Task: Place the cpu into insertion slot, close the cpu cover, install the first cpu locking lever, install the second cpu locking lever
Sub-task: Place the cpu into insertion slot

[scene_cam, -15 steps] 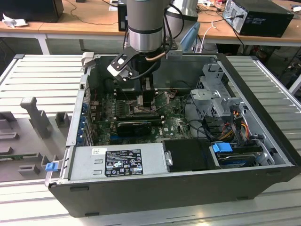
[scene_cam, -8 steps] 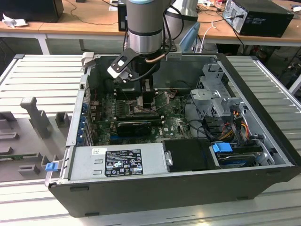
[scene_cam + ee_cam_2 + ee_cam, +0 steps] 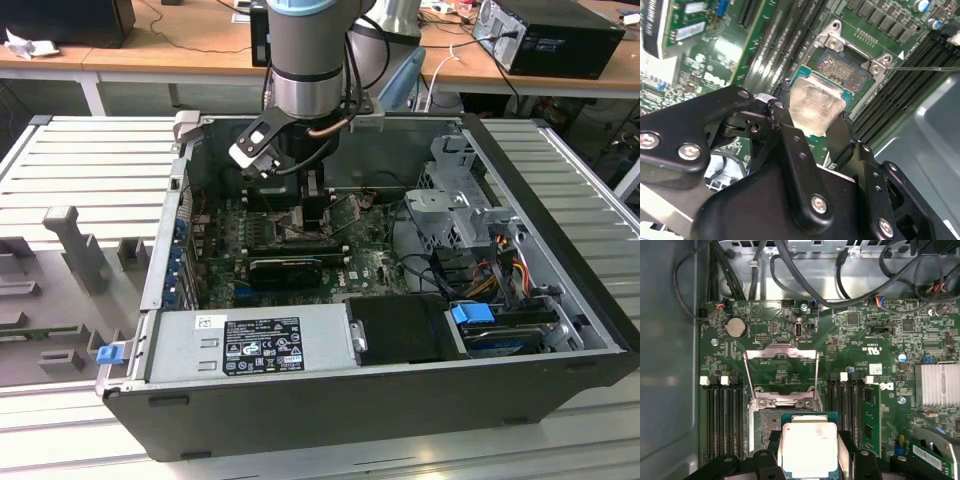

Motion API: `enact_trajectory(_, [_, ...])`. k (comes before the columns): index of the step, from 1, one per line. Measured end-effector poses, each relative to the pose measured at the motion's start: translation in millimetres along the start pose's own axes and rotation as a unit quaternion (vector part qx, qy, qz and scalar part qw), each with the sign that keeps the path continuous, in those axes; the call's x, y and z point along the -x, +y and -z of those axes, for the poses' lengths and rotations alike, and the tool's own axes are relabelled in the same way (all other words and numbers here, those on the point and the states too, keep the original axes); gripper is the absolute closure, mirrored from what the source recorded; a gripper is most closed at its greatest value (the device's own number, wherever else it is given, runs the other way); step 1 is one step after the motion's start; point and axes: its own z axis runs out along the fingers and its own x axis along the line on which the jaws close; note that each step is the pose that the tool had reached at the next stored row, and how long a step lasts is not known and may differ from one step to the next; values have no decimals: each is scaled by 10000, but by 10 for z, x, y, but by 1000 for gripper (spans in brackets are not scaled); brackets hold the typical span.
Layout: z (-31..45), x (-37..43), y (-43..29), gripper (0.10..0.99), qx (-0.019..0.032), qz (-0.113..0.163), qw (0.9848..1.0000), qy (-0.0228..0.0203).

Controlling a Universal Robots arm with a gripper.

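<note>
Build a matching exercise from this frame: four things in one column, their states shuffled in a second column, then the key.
Column 1
1. cpu
2. insertion slot
3. cpu cover
4. coin cell

Column 2
A. swung open on its hinge
B. held between the fingers of the pincer
C. round, flat and silver
D. uncovered, no chip seated in it

Pairs: 1-B; 2-D; 3-A; 4-C
</note>
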Motion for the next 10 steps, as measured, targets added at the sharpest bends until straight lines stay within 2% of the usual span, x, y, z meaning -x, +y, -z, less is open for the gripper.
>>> enact_trajectory(4, [-13, -58, -2, 557, 0, 0, 10000, 0])
enact_trajectory(10, [-30, -76, -8, 557, 0, 0, 10000, 0])
